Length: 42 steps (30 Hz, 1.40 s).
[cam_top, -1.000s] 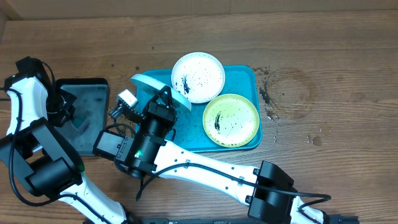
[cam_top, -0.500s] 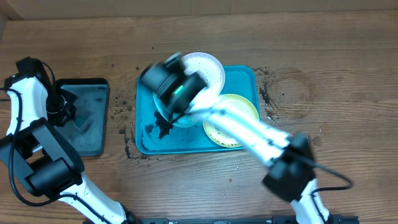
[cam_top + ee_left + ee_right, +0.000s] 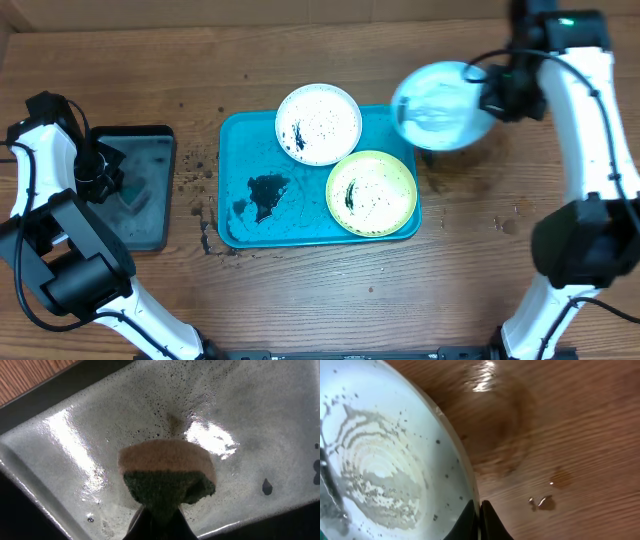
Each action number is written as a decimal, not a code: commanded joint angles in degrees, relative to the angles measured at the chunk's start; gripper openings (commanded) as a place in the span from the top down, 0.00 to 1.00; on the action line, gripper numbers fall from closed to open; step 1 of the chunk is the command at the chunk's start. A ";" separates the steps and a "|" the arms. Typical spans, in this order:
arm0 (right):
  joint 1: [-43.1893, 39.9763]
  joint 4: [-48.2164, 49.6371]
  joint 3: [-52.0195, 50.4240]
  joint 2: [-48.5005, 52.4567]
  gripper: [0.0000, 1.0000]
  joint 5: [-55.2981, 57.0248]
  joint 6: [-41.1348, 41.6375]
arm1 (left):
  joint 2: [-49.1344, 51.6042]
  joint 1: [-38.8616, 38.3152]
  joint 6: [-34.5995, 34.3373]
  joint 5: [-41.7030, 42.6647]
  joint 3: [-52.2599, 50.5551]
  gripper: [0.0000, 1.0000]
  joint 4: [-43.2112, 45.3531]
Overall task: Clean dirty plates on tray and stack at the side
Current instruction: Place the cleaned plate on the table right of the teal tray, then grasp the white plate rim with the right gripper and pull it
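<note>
The turquoise tray (image 3: 300, 225) holds a white-rimmed plate (image 3: 318, 123) at its back and a yellow-green plate (image 3: 371, 192) at its right, both flecked with black. A black smear (image 3: 265, 192) lies on the tray's left part. My right gripper (image 3: 492, 95) is shut on the rim of the light blue plate (image 3: 437, 105), held in the air over the table right of the tray; it also shows in the right wrist view (image 3: 385, 465), pinched by the fingers (image 3: 479, 515). My left gripper (image 3: 160, 520) is shut on a sponge (image 3: 167, 475) over the black tray (image 3: 135, 190).
The black tray, wet and soapy inside (image 3: 240, 405), stands left of the turquoise tray. Black crumbs (image 3: 195, 180) lie on the wood between the two trays. A wet ring stain (image 3: 470, 150) and droplets (image 3: 542, 502) mark the table right of the tray.
My right arm has swung the light blue plate from the tray's left side across to the right of the tray. A black smear is left on the tray. The left arm has not moved.
</note>
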 commanded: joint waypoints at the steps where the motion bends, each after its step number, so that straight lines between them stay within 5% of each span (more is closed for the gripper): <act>1: -5.29 3.50 -6.54 -0.63 0.96 -3.91 -1.14 | 0.61 0.09 1.18 0.48 -0.31 0.96 -0.22; 7: -9.79 17.05 -22.38 -0.63 0.96 -6.05 -1.38 | 0.61 0.09 1.18 0.46 -0.31 0.96 -0.46; 9: -9.77 18.05 -23.37 -0.63 0.88 -6.64 -1.36 | 0.61 0.09 1.18 0.48 -0.31 0.96 -0.57; 11: -9.38 18.67 -23.47 -0.63 0.64 -7.65 -1.44 | 0.61 0.09 1.18 0.48 -0.31 0.96 -0.66; 13: -8.92 19.04 -23.45 -0.66 0.04 -11.17 -2.38 | 0.61 0.09 1.18 0.50 -0.31 0.96 -0.63; 14: -8.72 19.23 -23.45 -0.66 0.00 -14.60 -4.28 | 0.61 0.09 1.18 0.50 -0.31 0.96 -0.66; 23: -0.87 26.91 -23.45 -0.66 0.00 -33.83 -10.62 | 0.61 -0.13 4.24 4.87 -0.31 0.96 0.85; 28: 8.37 35.34 -23.45 -0.63 0.01 -27.93 -10.36 | 0.61 -0.24 5.05 6.29 -0.31 0.96 1.16; 33: 17.68 44.52 -23.47 0.20 0.04 -9.20 -5.46 | 0.61 -0.90 6.29 6.43 -0.31 0.96 0.94; 42: 25.51 55.67 -23.47 7.98 0.11 -3.08 -1.66 | 0.61 -1.42 7.10 6.43 -0.31 0.96 1.05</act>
